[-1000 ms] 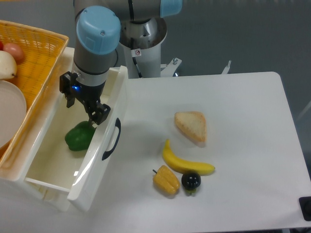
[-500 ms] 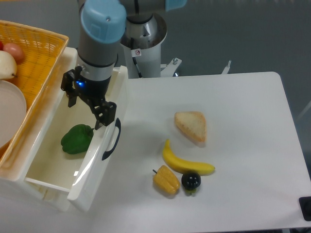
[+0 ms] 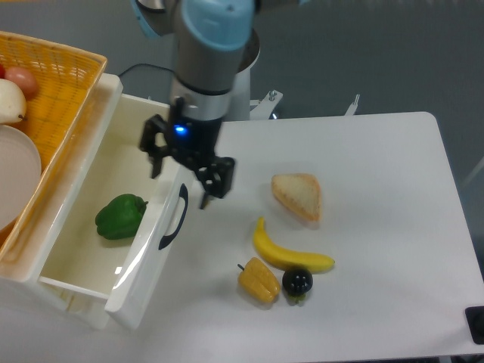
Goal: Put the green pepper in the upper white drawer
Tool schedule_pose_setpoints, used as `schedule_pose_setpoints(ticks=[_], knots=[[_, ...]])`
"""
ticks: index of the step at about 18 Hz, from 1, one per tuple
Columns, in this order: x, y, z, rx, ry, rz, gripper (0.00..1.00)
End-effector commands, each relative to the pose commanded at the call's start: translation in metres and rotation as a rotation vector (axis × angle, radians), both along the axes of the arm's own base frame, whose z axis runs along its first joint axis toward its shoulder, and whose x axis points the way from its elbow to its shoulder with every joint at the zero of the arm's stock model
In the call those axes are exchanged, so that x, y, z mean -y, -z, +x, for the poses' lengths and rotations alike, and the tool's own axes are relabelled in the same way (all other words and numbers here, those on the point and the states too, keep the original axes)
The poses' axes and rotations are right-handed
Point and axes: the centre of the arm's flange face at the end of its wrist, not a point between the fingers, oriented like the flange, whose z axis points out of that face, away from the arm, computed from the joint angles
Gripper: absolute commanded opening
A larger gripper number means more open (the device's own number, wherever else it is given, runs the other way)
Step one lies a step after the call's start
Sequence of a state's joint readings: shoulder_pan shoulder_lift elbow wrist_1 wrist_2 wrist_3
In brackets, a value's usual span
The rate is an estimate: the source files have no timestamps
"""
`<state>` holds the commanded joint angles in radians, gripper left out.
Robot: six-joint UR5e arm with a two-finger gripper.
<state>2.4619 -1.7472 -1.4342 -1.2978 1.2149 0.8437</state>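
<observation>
Green pepper lies loose on the floor of the upper white drawer, left-centre of frame, touching nothing but the drawer bottom. Gripper hangs above the drawer's front wall and dark handle, centre-left, fingers spread apart w/ nothing between them, well clear of the pepper. Judging from this, the drop is done and the step in hand is the retreat. Drawer stands pulled out; task sentence asks only for placing, so nothing more looks needed. Next move: lift up and away w/o clipping the drawer front. On the desk, right of centre: bread slice, banana, yellow-orange pepper, dark round fruit. Wicker basket upper left.
</observation>
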Motion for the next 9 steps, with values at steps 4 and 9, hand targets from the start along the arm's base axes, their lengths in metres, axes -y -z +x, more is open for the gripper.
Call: schedule_pose_setpoints(ticks=[4, 9], knots=[[0.018, 0.032, -0.029, 0.011, -0.058, -0.059, 1.0], [0.036, 0.084, -0.095, -0.088, -0.147, -0.181, 1.0]])
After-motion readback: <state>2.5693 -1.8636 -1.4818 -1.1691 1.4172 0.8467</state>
